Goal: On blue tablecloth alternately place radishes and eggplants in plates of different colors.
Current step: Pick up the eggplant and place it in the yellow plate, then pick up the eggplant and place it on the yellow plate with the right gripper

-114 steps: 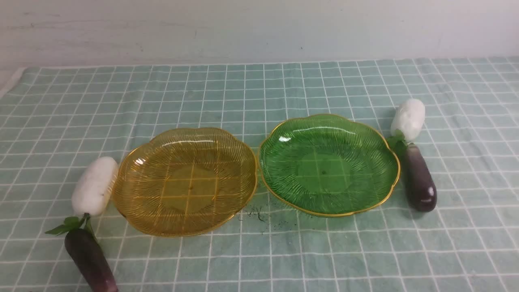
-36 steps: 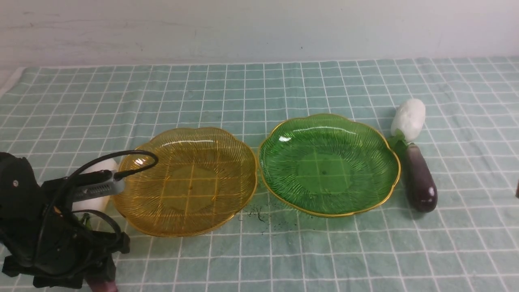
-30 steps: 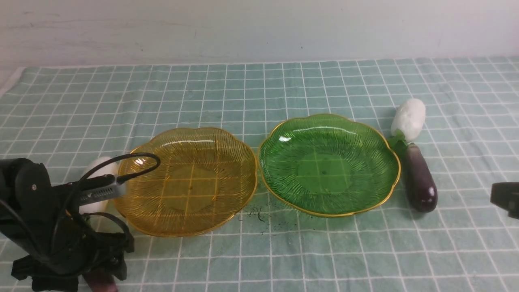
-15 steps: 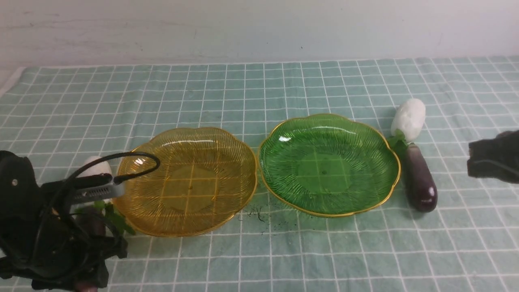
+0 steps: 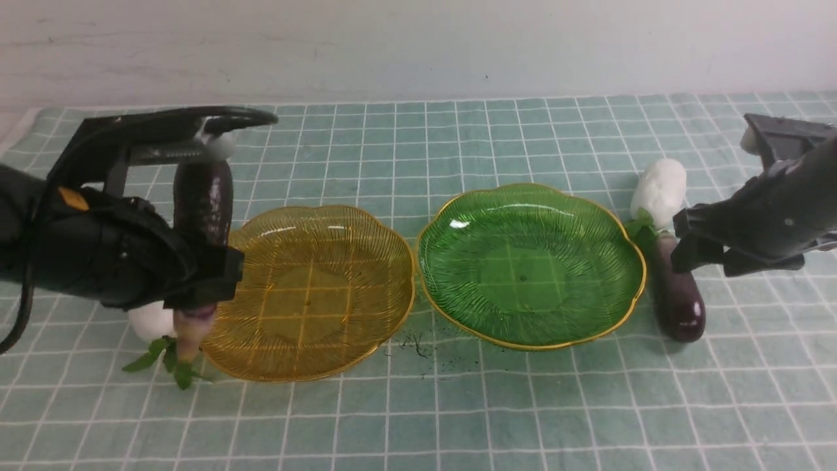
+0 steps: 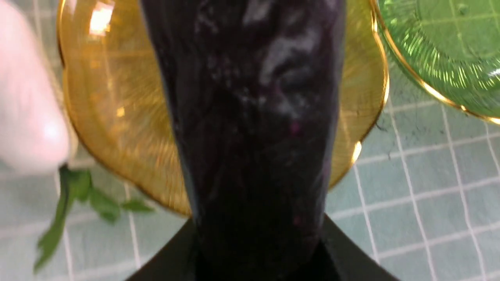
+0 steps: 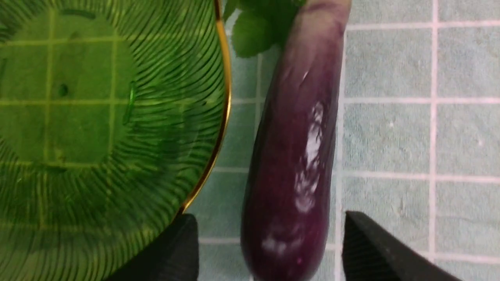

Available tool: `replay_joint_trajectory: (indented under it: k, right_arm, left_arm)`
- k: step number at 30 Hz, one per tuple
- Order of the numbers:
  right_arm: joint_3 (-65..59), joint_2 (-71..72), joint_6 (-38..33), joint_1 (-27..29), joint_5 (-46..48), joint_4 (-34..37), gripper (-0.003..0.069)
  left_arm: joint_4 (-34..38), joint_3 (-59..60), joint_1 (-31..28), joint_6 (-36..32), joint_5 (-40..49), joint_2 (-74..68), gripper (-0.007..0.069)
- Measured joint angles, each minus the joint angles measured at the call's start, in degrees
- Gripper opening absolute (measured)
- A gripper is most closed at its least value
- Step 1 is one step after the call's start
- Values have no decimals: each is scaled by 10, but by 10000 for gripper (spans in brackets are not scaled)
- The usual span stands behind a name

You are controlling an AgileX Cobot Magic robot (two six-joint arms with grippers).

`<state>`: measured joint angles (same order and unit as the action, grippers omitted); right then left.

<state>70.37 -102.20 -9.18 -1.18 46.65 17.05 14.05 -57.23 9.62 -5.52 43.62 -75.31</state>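
Left gripper (image 5: 199, 288) clamped on eggplant (image 5: 204, 203), upright above amber plate (image 5: 314, 288) left rim. Move it over plate centre, lay flat before you release. Right gripper (image 7: 269, 242) spread above second eggplant (image 7: 297, 148), far right of amber plate.

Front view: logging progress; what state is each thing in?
Left glossy purple eggplant: lifted.
Left gripper: gripping it.
Right glossy purple eggplant: on blue cloth.
Right gripper: open, above it.
Amber ribbed plate: empty.
Green ribbed plate: empty.
Left white radish: on cloth.
Right white radish: on cloth.

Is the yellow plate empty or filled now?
Empty. Nothing lies in the yellow plate; the left gripper holds an eggplant by its edge.
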Motion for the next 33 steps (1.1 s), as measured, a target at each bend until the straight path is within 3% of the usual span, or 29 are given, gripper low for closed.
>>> replay_joint_trajectory:
  k: [6, 8, 9, 15, 19, 22, 24, 27, 28, 29, 31, 33]
  right_arm:
    - [30, -84, 0, 0, -10, -1, 507]
    - [35, -108, 0, 0, -11, -1, 443]
    - [36, -115, 0, 0, -11, -2, 371]
    - [39, -93, 1, 0, 9, -14, 365]
    - [39, 3, -3, -7, 27, 33, 365]
    - [39, 50, -20, -27, 19, 100, 365]
    - [46, 68, -71, -70, 13, 184, 365]
    - [62, 52, -126, -126, 8, 249, 365]
    - [77, 32, -146, -160, 6, 276, 365]
    - [80, 25, -150, -169, 6, 282, 365]
    - [115, -23, -158, -217, 3, 303, 365]
    - [155, -71, -154, -248, 2, 309, 365]
  left_arm:
    - [8, -38, 0, -34, -30, -107, 248]
    - [14, -43, 0, -43, -47, -145, 248]
    - [14, -45, 0, -43, -55, -166, 248]
    - [15, -45, 0, -46, -73, -213, 278]
    - [14, -47, 0, -46, -81, -238, 475]
    - [13, -51, 0, -46, -82, -240, 538]
    - [3, -72, 0, -26, -67, -239, 576]
    - [-13, -110, -3, 6, -25, -230, 517]
    - [-30, -132, -10, 24, 14, -222, 414]
    - [-33, -138, -11, 26, 18, -218, 398]
    - [-64, -164, -30, 35, 74, -193, 164]
    - [-84, -168, -61, 40, 100, -163, 40]
